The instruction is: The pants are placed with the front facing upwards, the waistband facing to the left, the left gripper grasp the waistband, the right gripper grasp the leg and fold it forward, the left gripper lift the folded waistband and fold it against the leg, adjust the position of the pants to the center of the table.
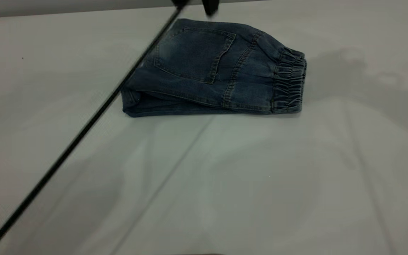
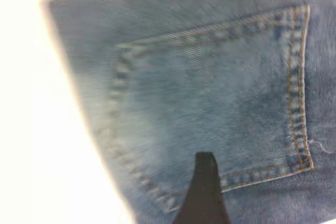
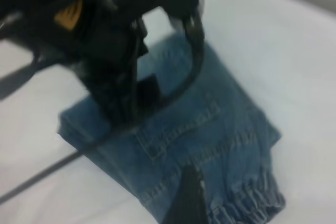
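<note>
The pants (image 1: 207,67) lie folded on the white table (image 1: 225,184), back patch pocket (image 1: 193,53) up. The gathered waistband (image 1: 290,81) is at the bundle's right end in the exterior view. My left gripper (image 1: 196,5) hovers open at the pants' far edge. In its wrist view only one finger (image 2: 205,184) shows, just above the pocket (image 2: 220,103) and holding nothing. The right wrist view shows the left gripper (image 3: 126,77) over the pants' folded end. My right gripper shows one black finger (image 3: 186,198) above the denim near the waistband (image 3: 252,203), with no cloth in it.
A black braided cable (image 1: 83,131) runs diagonally from the lower left corner up to the left gripper, passing along the pants' left end. Bare tabletop surrounds the pants on the near side and both sides. The table's far edge (image 1: 66,12) lies just behind the pants.
</note>
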Controlling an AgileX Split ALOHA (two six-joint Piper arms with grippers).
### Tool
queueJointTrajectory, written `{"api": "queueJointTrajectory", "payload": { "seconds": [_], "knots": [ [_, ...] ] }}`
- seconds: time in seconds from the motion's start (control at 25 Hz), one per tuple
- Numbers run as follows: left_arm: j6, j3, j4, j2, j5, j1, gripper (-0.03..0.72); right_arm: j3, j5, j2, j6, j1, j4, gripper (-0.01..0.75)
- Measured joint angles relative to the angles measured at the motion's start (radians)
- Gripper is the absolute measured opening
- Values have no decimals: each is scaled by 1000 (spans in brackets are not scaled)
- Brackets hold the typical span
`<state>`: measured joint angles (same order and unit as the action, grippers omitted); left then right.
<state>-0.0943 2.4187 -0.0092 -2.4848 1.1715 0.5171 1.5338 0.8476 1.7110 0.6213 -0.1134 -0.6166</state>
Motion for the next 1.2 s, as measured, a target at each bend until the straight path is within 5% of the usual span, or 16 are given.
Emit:
{"api": "queueJointTrajectory", "payload": {
  "seconds": [0.56, 0.8, 1.2],
  "knots": [
    [8, -65, 85, 514, 0, 0, 554, 0, 376, -604, -186, 0, 97, 580],
    [20, -339, 119, 796, 0, 0, 554, -52, 416, -755, -325, 0, 204, 580],
    [80, -932, 111, 1381, 0, 0, 554, -397, 426, -1067, -395, 0, 236, 580]
  ]
}}
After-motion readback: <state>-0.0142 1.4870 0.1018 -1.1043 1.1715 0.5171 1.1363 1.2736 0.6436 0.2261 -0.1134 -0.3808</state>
